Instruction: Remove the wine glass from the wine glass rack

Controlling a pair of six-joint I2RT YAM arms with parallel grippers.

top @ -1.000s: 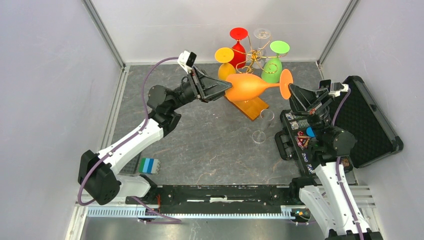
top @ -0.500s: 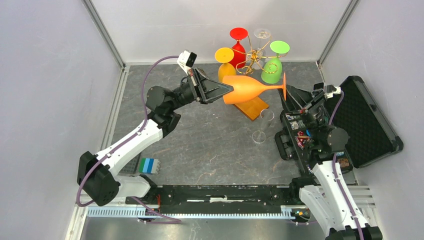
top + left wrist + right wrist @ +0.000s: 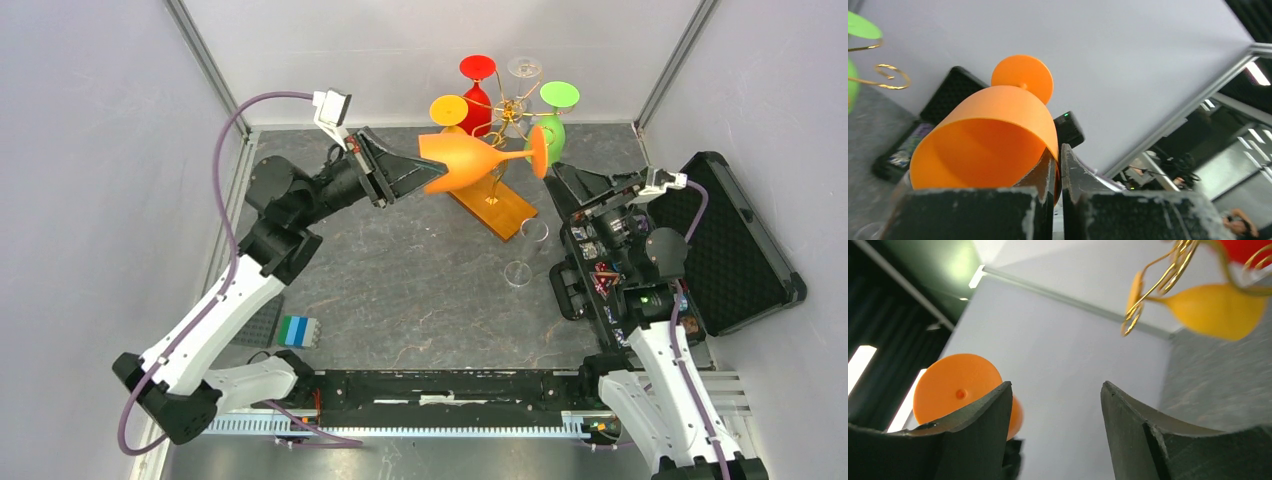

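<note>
An orange wine glass [image 3: 470, 160] lies on its side in the air, in front of the wine glass rack [image 3: 510, 108], a gold wire stand on an amber base [image 3: 492, 207]. My left gripper [image 3: 420, 165] is shut on the bowl's rim, one finger inside the bowl and one outside. The left wrist view shows the orange wine glass [image 3: 993, 130] pinched at my left gripper [image 3: 1058, 160]. My right gripper [image 3: 562, 180] stands open just right of the glass's foot, touching nothing. In the right wrist view the foot [image 3: 955, 385] shows behind the left finger of my right gripper [image 3: 1055, 390].
Red [image 3: 477, 90], yellow [image 3: 450, 115], green [image 3: 548, 130] and clear [image 3: 523, 68] glasses hang on the rack. A clear glass [image 3: 525, 250] stands on the table near an open black case [image 3: 730, 250]. A blue-green block [image 3: 297, 330] sits near the left arm's base.
My right gripper has let go of the glass's foot and opened. My left gripper has shut on the rim and carried the glass leftward and a little higher.
</note>
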